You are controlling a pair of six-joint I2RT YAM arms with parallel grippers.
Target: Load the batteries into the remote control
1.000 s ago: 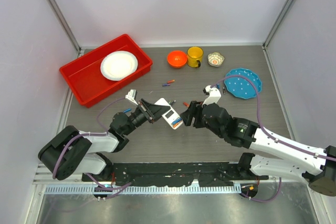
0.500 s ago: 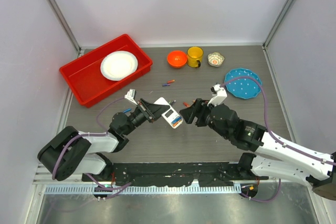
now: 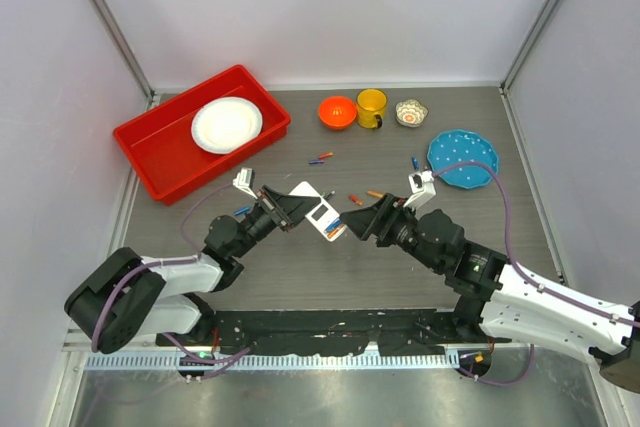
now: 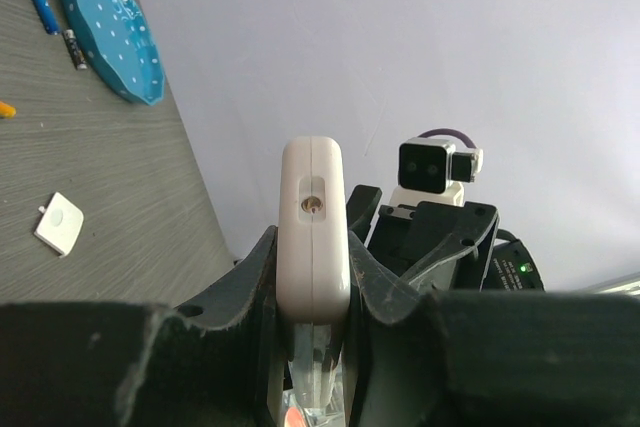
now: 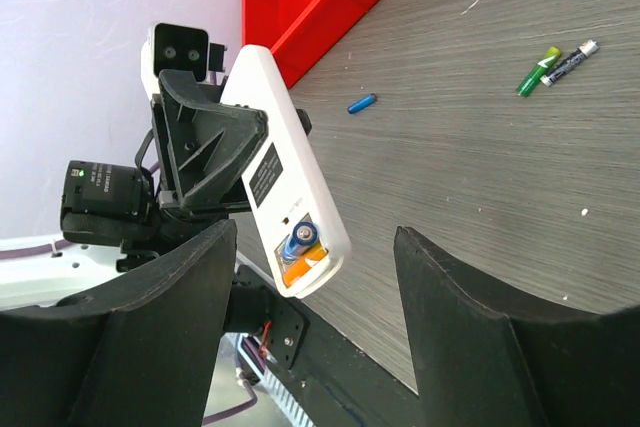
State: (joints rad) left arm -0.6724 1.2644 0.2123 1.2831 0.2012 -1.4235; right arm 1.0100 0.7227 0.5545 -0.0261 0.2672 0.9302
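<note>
My left pincer (image 3: 293, 205) was clamped on the remote control (image 3: 324, 218) at frame centre, off the surface (image 3: 300, 272), a blue battery (image 5: 303, 238) in its bay. My right pincer (image 3: 360, 219) stood apart just right of it; loose batteries (image 3: 320, 158) lay higher up.

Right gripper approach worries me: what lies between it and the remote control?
Nothing: the right wrist view shows only open air between the right gripper and the remote control that the left gripper holds.
</note>
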